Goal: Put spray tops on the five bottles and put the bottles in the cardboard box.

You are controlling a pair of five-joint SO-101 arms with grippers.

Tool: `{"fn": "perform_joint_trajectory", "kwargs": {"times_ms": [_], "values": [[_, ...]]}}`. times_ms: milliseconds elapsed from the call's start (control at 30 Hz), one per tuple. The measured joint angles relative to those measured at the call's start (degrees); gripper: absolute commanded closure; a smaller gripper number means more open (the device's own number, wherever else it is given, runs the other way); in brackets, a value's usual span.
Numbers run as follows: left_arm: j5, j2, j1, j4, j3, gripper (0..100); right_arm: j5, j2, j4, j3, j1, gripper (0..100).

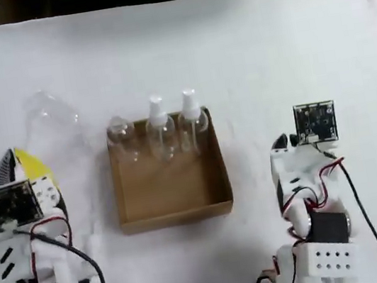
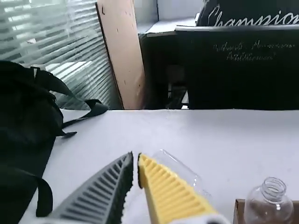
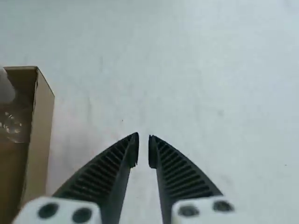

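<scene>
- Right gripper (image 3: 143, 150), nearest in its wrist view: dark ribbed jaws drawn together with a thin slit at the tips and nothing between them. It hangs over bare white table (image 1: 267, 50), well to the right of the cardboard box (image 1: 176, 215).
- Left gripper (image 2: 135, 162): one grey jaw and one yellow, tips all but touching, nothing held. In the high view it sits at the near left, apart from the box.
- Loose bottle (image 2: 180, 169): clear, no spray top seen on it, on the table just beyond the yellow jaw, left of the box and outside it. It appears to lie on its side. Which end is the neck, cannot tell.
- Cardboard box: open, shallow, at the table centre between the two arms.
- Three bottles stand in a row against the box's far wall, long axes vertical.
- Uncapped bottle (image 1: 122, 139), at the left end of the row. The left wrist view gives its open threaded neck pointing straight up in the box corner.
- Two capped bottles (image 1: 161, 133) (image 1: 193, 125), middle and right of the row, white spray tops uppermost. The high view gives the full row, and the right wrist view gives the box's right wall.
- Far background, left wrist view: black bag (image 2: 23, 116) at the table's edge, and a wooden board (image 2: 124, 51) leaning beyond the table.
</scene>
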Motion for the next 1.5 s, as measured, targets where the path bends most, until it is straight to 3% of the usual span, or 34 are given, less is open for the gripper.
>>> {"fn": "perform_joint_trajectory", "kwargs": {"times_ms": [267,433,567,767,900,1000,1233,1500], "values": [[-7.38,28.66,0.18,15.65,-28.48,98,0.00,0.00,-11.16,8.44,-0.18,98.3],[-17.93,52.84,0.09,35.96,-48.26,98,0.00,-0.09,-14.07,10.37,-0.18,98.3],[-21.19,64.88,-1.58,50.20,-51.08,98,0.00,-0.09,-14.42,10.37,-0.18,98.3],[-14.42,68.04,-7.03,48.88,-40.09,98,0.00,-0.09,-14.42,10.37,-0.53,98.3],[-16.35,68.40,-7.82,43.52,-32.70,98,0.00,-0.09,-14.42,10.73,-0.53,98.3],[-23.91,68.40,-7.82,40.35,-29.54,98,0.00,-0.09,-14.42,10.73,-0.53,98.3],[-53.10,68.40,-9.58,38.77,-18.02,93,0.00,-0.09,-15.47,11.52,-0.97,98.3],[-62.24,68.48,-9.58,33.67,-8.62,90,4.57,-0.09,-18.02,13.63,-5.27,98.3]]}}
